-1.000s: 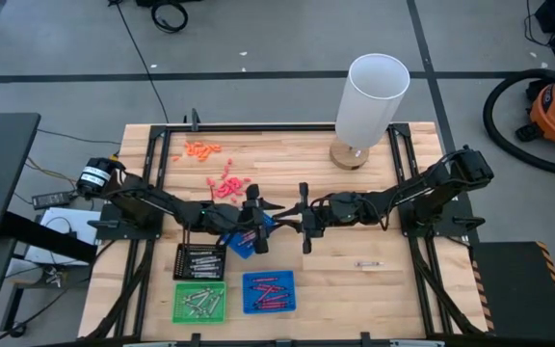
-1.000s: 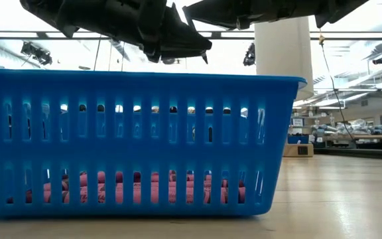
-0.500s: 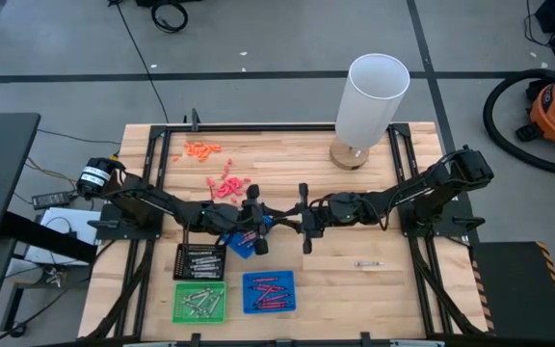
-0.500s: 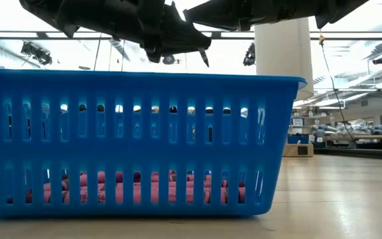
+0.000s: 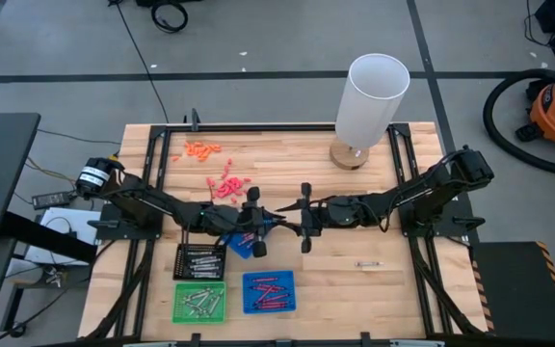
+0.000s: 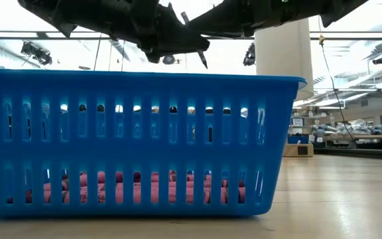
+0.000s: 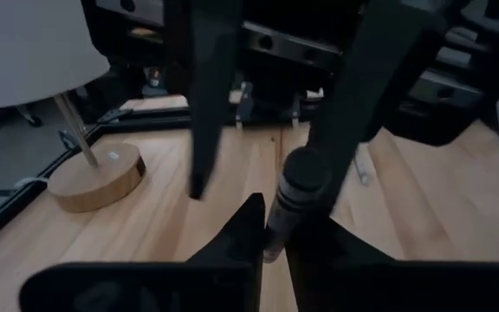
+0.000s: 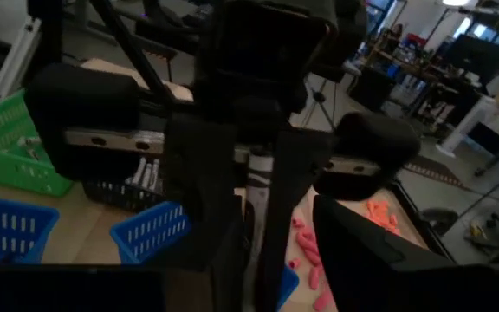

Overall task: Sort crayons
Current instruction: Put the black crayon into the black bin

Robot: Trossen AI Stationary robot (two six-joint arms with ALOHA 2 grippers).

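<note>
A handover is judged to be under way above the middle of the table (image 5: 355, 289). The left gripper (image 7: 271, 234) is seen clamped on the lower end of a grey-silver crayon (image 7: 286, 208), which is held upright, clear of the wood. The right gripper (image 5: 300, 222) is met tip to tip with it, and its fingers (image 7: 206, 95) are shown spread apart on either side of the stick. Whether one of them is touching the crayon's dark upper end cannot be told.

The main risk is judged to be the narrow hold. The crayon is pinched only near one end, so it could be tilted or pulled loose if it is brushed by a finger when the right arm is drawn back. A dropped stick could be lost among the pink bits (image 5: 224, 185) or in the wrong tray. The green tray (image 5: 198, 302) and blue tray (image 5: 269, 292) are set by the table's edge farthest from the white lamp (image 5: 374, 96), and one loose crayon (image 5: 367, 263) is left lying on the wood.
</note>
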